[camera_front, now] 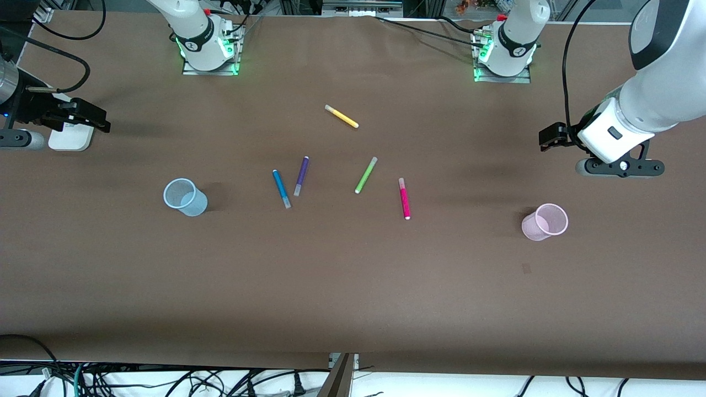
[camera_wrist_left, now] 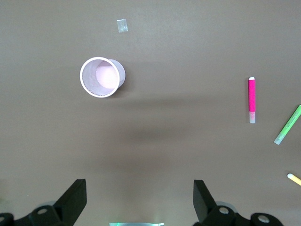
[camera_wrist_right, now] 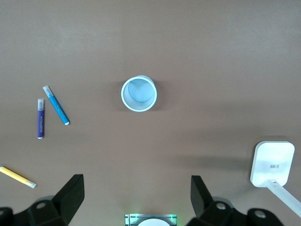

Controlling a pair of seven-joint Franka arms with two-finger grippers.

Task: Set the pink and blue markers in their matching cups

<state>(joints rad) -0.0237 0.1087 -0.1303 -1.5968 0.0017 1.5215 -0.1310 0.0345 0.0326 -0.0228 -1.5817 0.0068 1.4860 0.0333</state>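
The pink marker and the blue marker lie flat mid-table, apart from each other. An upright pale pink cup stands toward the left arm's end. A light blue cup stands upright toward the right arm's end. My left gripper hangs open and empty high over the table beside the pink cup. High over the table at the right arm's end, my right gripper hangs open, holding nothing.
A purple marker lies beside the blue one. A green marker lies next to the pink one, and a yellow marker lies nearer the bases. A white device sits under the right arm. A tape scrap is near the pink cup.
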